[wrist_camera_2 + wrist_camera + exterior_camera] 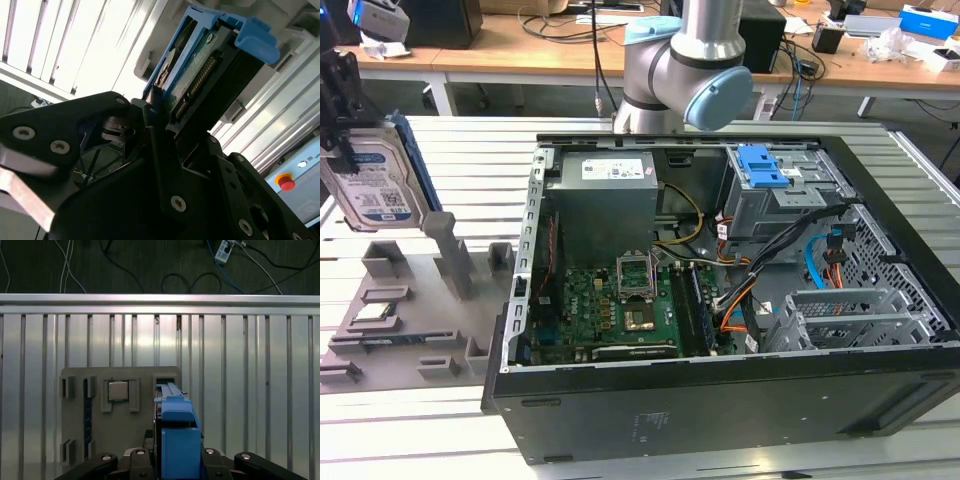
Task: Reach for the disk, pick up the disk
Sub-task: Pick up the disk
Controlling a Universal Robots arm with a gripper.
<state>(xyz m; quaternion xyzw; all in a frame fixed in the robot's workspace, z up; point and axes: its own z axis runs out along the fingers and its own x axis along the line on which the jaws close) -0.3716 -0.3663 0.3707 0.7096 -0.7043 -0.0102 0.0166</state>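
two steps make up this job, and both look done as far as the pictures show. the end effector (342, 140) is clamped on the disk (375, 185), which hangs on edge below it at the exterior view's left, its blue-and-white label facing that camera and the blue bracket running along its far side.

in the second wrist view the black fingers (155, 120) press against the disk's (200, 80) sides, with the connector edge and the blue bracket sticking out past them. in the first wrist view the end effector (177, 462) holds the blue-framed disk (177, 440) end-on, right over an open slot (165, 381) in the grey holder plate (75, 440), near a small square chip (118, 390) seated in the same plate.

from the exterior view the disk's lower edge appears to sit just above the grey holder plate (410, 320) and its upright posts, not touching them, so i judge the pick-up complete or nearly so. the plate lies on the slatted metal tabletop (420, 430), beside the open computer case (720, 400), which is well apart from the disk.
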